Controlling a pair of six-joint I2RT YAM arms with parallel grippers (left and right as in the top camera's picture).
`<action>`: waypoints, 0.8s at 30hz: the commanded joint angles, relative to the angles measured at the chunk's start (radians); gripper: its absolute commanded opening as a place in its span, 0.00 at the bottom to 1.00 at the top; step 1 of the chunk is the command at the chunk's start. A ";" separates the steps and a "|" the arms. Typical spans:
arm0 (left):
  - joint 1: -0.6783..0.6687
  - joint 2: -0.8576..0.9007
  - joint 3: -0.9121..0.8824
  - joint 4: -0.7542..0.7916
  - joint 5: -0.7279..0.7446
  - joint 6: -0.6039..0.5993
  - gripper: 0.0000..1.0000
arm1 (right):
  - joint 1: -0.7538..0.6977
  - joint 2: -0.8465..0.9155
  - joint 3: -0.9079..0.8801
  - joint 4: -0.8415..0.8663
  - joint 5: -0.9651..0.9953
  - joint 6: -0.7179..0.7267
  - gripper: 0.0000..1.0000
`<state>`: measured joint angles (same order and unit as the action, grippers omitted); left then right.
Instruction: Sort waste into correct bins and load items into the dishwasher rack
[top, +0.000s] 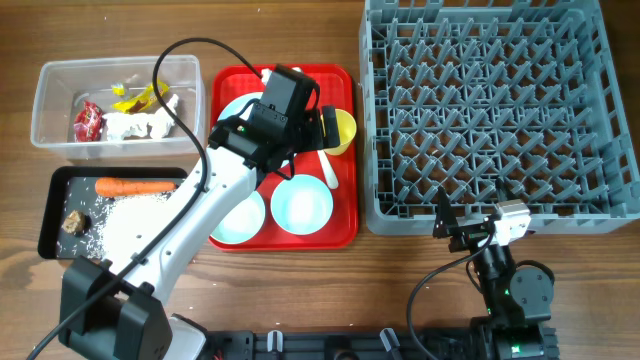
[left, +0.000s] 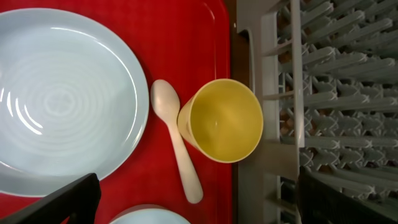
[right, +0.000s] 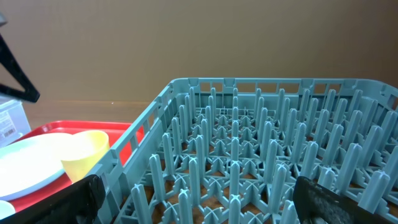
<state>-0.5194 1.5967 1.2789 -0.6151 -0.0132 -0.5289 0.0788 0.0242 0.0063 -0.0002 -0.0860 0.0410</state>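
Yellow cup (left: 224, 121) sits mouth-up on red tray (left: 186, 37), white spoon (left: 177, 146) just beside it, dishwasher rack (left: 323, 93) on its other side. Light blue plate (left: 62, 99) on same tray. Left claw (left: 198, 202) above cup, fingers apart, empty. Right claw (right: 199, 205) at rack's near wall, fingers apart, empty.

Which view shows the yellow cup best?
Left wrist: the yellow cup sits mid-frame, whole, open mouth facing the camera. Overhead, the left arm hides part of it. Right wrist shows it from the side, small, at the left.
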 joint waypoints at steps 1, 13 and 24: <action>-0.006 -0.009 0.011 0.029 0.009 0.001 1.00 | 0.002 0.000 -0.001 0.004 0.003 0.014 1.00; -0.006 -0.009 0.011 0.052 0.009 0.001 1.00 | 0.002 0.000 -0.001 0.004 0.003 0.014 1.00; -0.006 -0.009 0.011 0.036 0.008 0.001 1.00 | 0.002 0.000 -0.001 0.004 0.003 0.014 1.00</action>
<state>-0.5194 1.5967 1.2789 -0.5793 -0.0124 -0.5289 0.0788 0.0242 0.0063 -0.0002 -0.0856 0.0410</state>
